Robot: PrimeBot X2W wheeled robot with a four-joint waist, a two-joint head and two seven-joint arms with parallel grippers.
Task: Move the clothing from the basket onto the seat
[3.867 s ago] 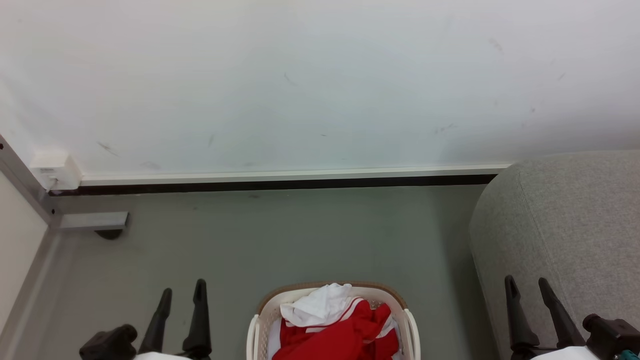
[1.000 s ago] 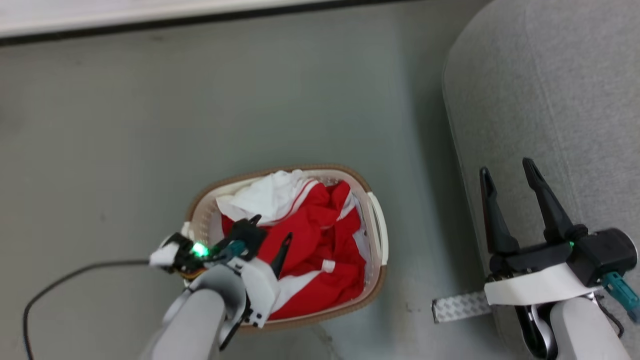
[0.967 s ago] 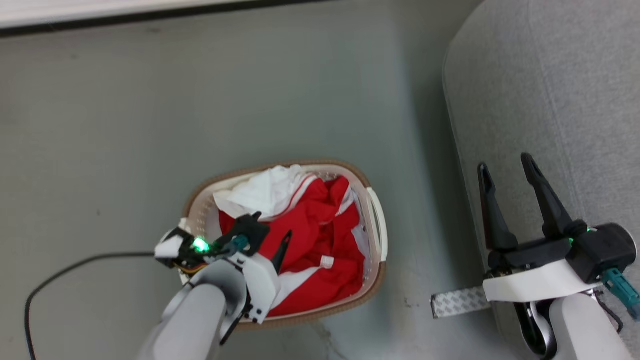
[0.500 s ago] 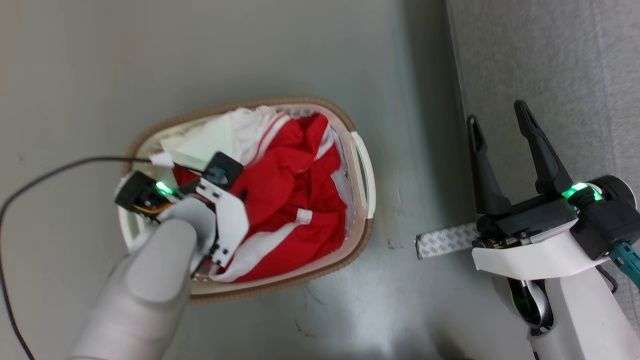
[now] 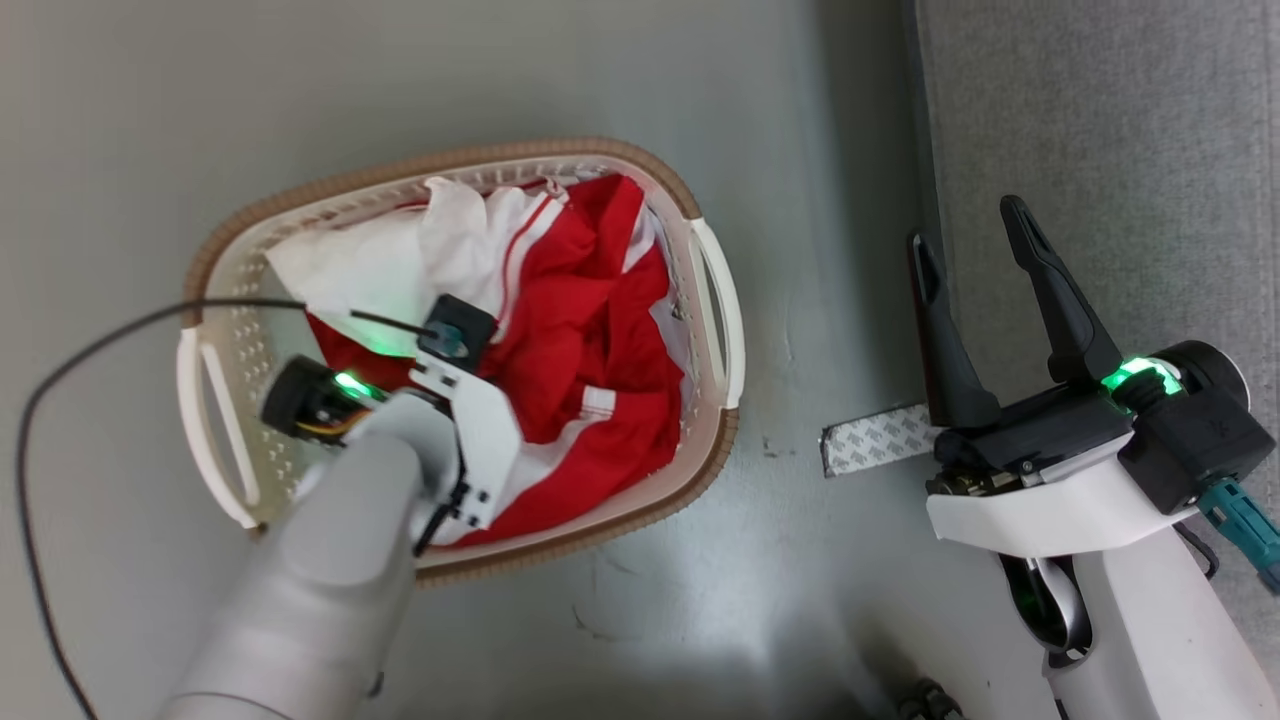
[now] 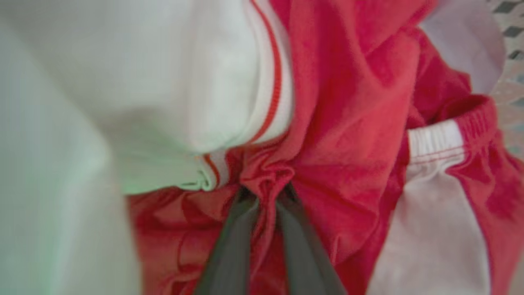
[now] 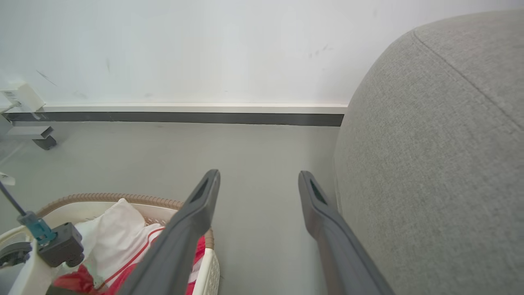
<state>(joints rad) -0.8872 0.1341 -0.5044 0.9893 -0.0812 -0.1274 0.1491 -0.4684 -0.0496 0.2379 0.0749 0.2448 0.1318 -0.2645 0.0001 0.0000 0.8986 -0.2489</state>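
Change: left gripper [image 6: 267, 190] has sunk into the basket [image 5: 640, 505] since a second ago, when its jaws stood apart above the cloth; the head view has tilted down too.
Seat [image 5: 1100, 150]: right of the basket, apart from it.
Clothing [image 5: 590, 330]: all in the basket, red and white pieces tangled.
Risk: the pinch takes only a small red fold, so it may slip on lifting, or tangled pieces may trail out onto the floor [image 5: 500, 80].
Left arm: wrist steeply down over the pile, fingers [image 6: 233, 246] nearly closed on the fold.
Right gripper [image 5: 962, 222]: spread wide, empty, at the seat's edge.
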